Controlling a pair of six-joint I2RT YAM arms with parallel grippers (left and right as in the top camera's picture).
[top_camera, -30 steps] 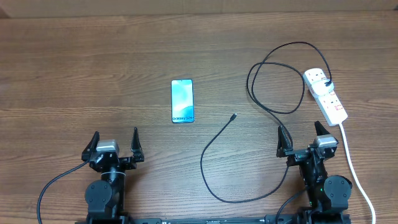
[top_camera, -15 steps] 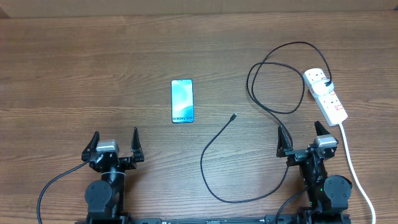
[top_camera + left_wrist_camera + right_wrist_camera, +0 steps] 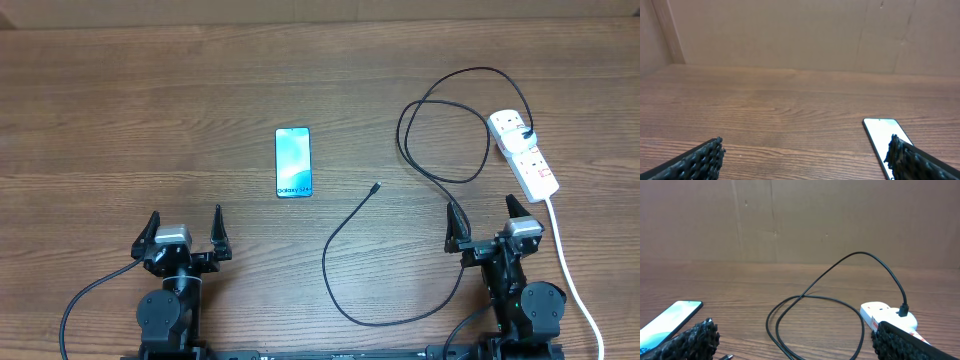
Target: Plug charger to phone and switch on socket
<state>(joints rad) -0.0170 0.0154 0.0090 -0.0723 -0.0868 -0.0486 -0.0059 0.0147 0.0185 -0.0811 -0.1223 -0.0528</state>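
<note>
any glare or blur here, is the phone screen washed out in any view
Overhead: even soft light, faint shadows, the phone sharp, its white text visible. Left wrist: the phone screen washes out near white, no text readable; the left gripper shows as dark shapes in the bottom corners. Right wrist: the charger cable is crisp, the right gripper dark with little detail.

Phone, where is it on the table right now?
In the overhead view the phone lies flat a little left of the middle of the table, beyond the open left gripper, with the charger's connector tip lying apart to its right.
</note>
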